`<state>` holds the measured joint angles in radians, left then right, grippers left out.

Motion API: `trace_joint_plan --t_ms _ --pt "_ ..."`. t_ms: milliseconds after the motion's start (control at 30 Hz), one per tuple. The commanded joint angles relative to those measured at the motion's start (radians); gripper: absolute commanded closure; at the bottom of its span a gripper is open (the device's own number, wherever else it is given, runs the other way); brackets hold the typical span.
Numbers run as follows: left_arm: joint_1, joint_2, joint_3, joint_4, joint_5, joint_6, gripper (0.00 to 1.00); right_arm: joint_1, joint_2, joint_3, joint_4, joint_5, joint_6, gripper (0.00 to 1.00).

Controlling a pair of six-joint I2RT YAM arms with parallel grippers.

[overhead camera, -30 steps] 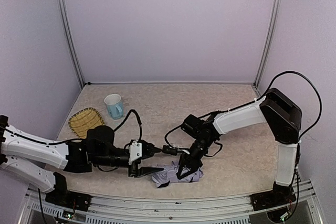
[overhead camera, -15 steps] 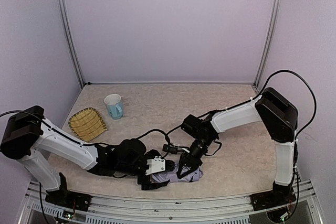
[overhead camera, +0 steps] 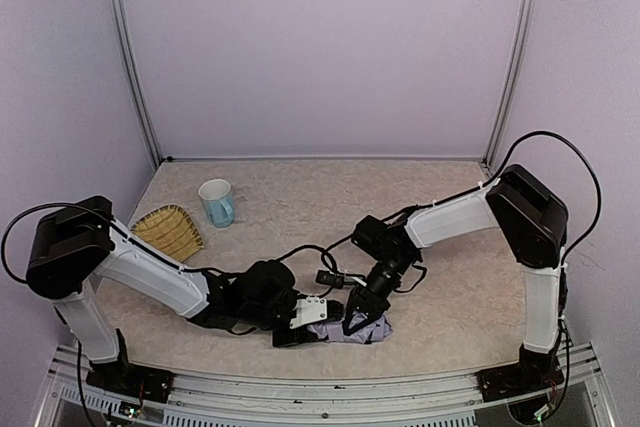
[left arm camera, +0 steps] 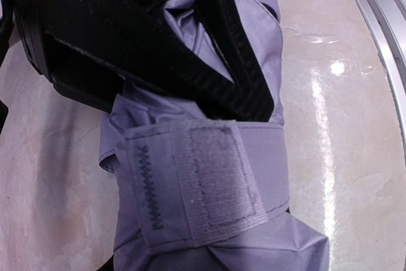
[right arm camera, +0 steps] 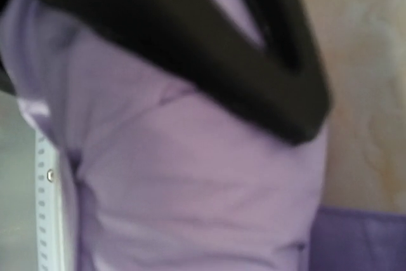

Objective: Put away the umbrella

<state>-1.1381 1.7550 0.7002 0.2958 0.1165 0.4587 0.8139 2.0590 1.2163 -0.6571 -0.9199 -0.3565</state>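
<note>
Broadly, everything turns on the near edge of the table, where the left arm reaches in low from the left and the right arm comes down from the far right, so that the two meet over the umbrella. It lies folded into a lavender bundle, its long axis running left to right along that edge, and each arm has the end on its own side. The left gripper lies along this axis at the left end. Its fingers stand part-way apart with a fold of fabric between them, and whether they pinch it cannot be told. The right gripper points down onto the right end and, in its blurred wrist view, seems clamped on the fabric. The strap wraps the bundle crosswise just past the left fingertips, so the left gripper is judged the nearer one for fastening it.
</note>
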Motion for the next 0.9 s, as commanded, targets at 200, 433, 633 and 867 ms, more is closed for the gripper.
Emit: trace_joint_plan --t_ms 200,433,633,867 --pt "0.015 0.094 0.014 -0.029 0.039 -0.021 1.00 -0.025 0.049 -0.042 0.010 0.224 0.027 1.00" --pt "0.016 0.028 -0.047 0.105 -0.163 -0.047 1.00 -0.038 -0.044 -0.045 0.024 0.240 0.038 0.67" --pt "0.016 -0.058 -0.060 0.169 -0.331 -0.042 1.00 -0.073 -0.269 -0.082 0.091 0.289 0.077 0.33" --pt "0.023 -0.170 -0.052 0.165 -0.481 0.063 1.00 -0.148 -0.489 -0.190 0.190 0.403 0.093 0.12"
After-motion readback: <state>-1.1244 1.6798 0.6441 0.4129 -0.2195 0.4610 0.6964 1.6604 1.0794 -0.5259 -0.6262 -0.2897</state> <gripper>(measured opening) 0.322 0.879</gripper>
